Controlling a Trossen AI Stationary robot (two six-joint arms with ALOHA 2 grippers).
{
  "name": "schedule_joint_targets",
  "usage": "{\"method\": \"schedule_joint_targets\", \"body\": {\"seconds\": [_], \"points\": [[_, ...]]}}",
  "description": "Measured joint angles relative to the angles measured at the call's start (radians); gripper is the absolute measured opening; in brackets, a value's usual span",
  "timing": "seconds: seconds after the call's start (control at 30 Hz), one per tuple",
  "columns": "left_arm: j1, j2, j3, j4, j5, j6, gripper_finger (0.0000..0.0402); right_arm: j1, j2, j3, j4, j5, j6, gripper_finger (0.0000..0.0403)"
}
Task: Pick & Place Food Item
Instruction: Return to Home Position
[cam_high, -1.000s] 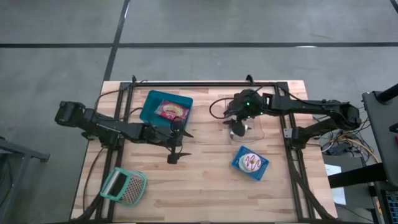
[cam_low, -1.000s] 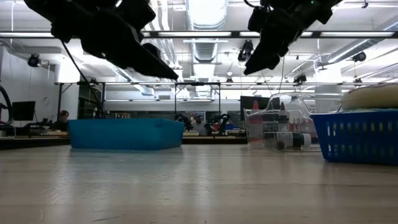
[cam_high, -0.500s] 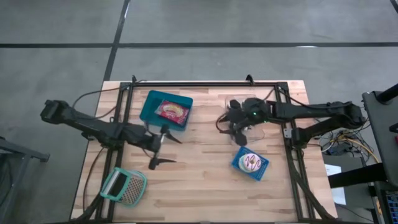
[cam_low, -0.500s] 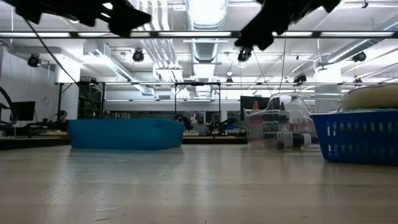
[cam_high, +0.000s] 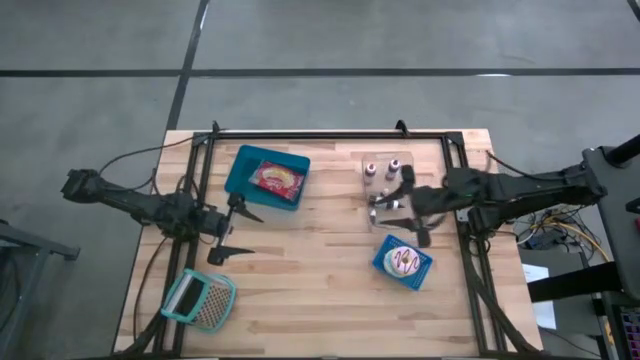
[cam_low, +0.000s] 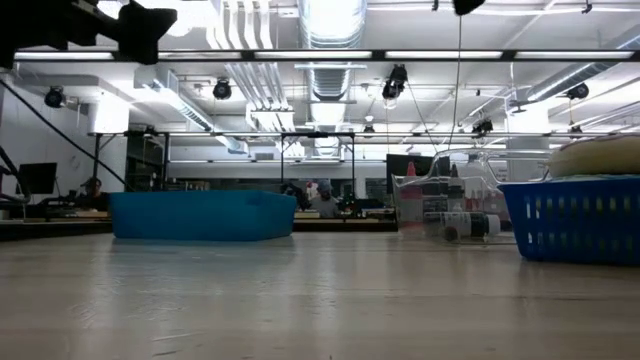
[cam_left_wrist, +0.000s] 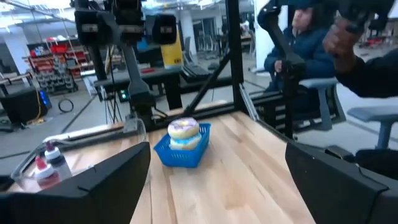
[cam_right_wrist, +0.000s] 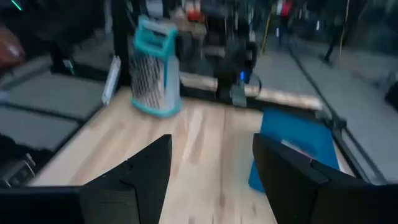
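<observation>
Presently both arms hang above the wooden surface, jaws released and empty: the left gripper near the teal plastic tray, the right gripper over the clear plastic bin holding small bottles. The purple-iced doughnut sits in the small blue basket.

Low view: blue mesh basket is clipped by the right edge, and the dark left arm is mostly above the top edge. Right wrist view is blurred: teal-framed box grater is soft, and the flat blue bin is partly behind the right gripper. High view: small bottles in the clear plastic bin, colours too small to tell.
</observation>
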Motion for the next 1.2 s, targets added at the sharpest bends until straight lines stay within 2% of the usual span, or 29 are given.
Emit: {"method": "schedule_joint_targets", "body": {"seconds": [0.23, 0.5, 0.73, 0.97, 1.2], "points": [[0.000, -0.123, -0.009, -0.098, 0.000, -0.015, 0.0377, 0.024, -0.204, -0.174, 0.088, -0.003, 0.022, 0.0221], [0.000, -0.177, -0.017, -0.138, 0.010, -0.042, 0.0377, 0.056, -0.384, -0.351, 0.177, -0.044, 0.048, 0.0221], [0.000, -0.223, -0.108, -0.062, 0.025, -0.073, 0.0377, 0.088, -0.500, -0.458, 0.179, -0.025, 0.048, 0.0221], [0.000, -0.312, -0.177, -0.068, 0.035, -0.079, 0.0377, 0.089, -0.616, -0.545, 0.174, 0.008, 0.040, 0.0221], [0.002, -0.451, -0.208, -0.125, 0.038, -0.079, 0.0377, 0.089, -0.735, -0.647, 0.172, 0.005, 0.039, 0.0221]]}}
